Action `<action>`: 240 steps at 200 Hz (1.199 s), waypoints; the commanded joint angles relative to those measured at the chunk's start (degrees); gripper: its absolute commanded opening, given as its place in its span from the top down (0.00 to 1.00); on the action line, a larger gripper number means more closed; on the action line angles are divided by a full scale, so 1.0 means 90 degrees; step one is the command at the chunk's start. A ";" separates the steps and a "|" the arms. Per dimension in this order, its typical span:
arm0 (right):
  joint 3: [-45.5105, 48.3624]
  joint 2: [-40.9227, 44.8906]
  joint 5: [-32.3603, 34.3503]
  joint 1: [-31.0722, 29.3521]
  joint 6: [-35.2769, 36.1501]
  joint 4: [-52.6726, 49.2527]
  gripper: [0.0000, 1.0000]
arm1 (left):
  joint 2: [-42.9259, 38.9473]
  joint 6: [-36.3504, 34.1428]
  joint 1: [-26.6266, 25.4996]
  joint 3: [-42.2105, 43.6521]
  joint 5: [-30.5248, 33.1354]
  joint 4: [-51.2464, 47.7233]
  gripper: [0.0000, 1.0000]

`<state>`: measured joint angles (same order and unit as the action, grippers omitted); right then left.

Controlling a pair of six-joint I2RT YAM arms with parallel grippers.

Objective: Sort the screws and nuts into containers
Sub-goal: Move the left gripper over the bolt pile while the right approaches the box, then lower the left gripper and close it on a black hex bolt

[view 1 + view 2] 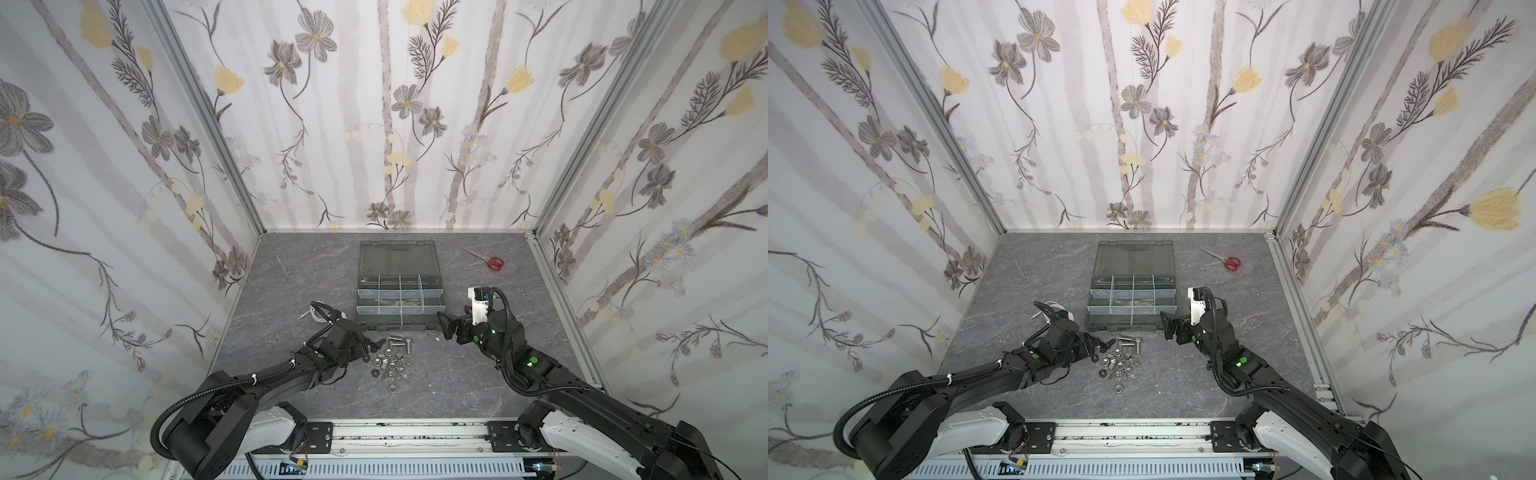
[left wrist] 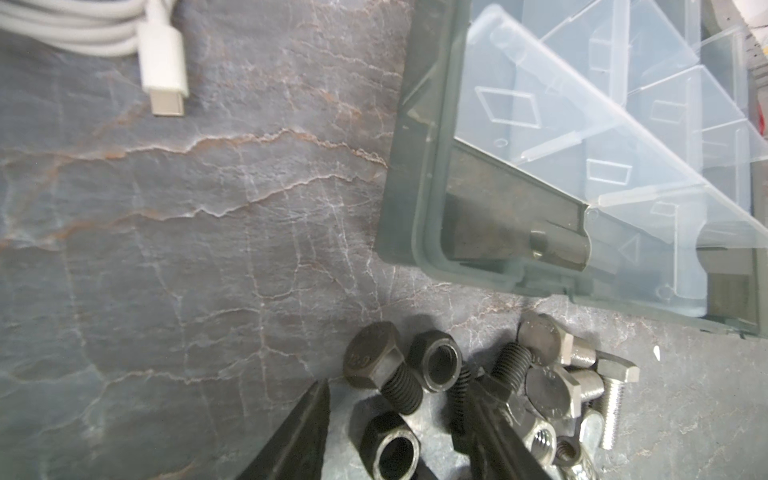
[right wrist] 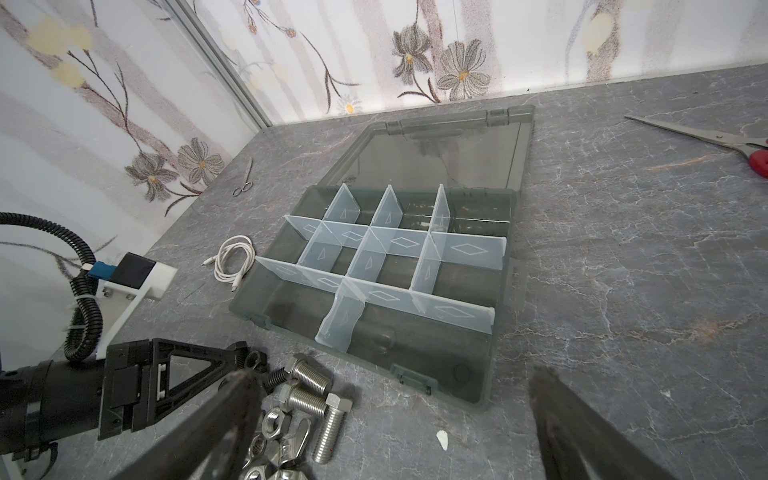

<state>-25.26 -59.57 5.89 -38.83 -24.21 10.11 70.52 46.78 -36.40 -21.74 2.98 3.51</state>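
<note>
Carefully now: my left jaws sit low at the left edge of the screws and nuts [image 1: 390, 359], piled on the bench [image 1: 291, 291] just near of the containers [image 3: 291, 307]. They stand parted around a black nut [image 2: 390, 451] beside a black screw [image 2: 380, 372], gripping nothing. I should centre on one piece so neighbours don't wedge in. My left arm [image 1: 249, 378] reaches low from near-left, wrist tipped down. My right jaws hang wide apart, empty.

No legible words or numbers. Translucent pale plastic dividers [image 3: 469, 249] in the dark grey plastic organizer case [image 3: 436, 353] bear diamond and triangle outlines — the black hex-headed bolt [image 2: 372, 357] has a head stamp, too blurred to read.
</note>
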 commanded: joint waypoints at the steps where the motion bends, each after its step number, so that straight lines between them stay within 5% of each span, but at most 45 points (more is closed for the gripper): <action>1: 0.0008 0.0040 0.0132 -0.0011 -0.0112 0.0007 0.00 | 0.0108 -0.0099 0.0002 -0.0121 0.0246 -0.0039 0.47; 240: 0.0211 -0.0001 0.0353 -0.0008 -0.0308 0.0003 0.00 | 0.0983 -0.0423 -0.0008 -0.0557 0.0518 -0.0175 0.76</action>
<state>-23.66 -59.46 8.21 -38.83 -26.15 9.91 79.40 43.29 -36.45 -26.85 6.81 4.38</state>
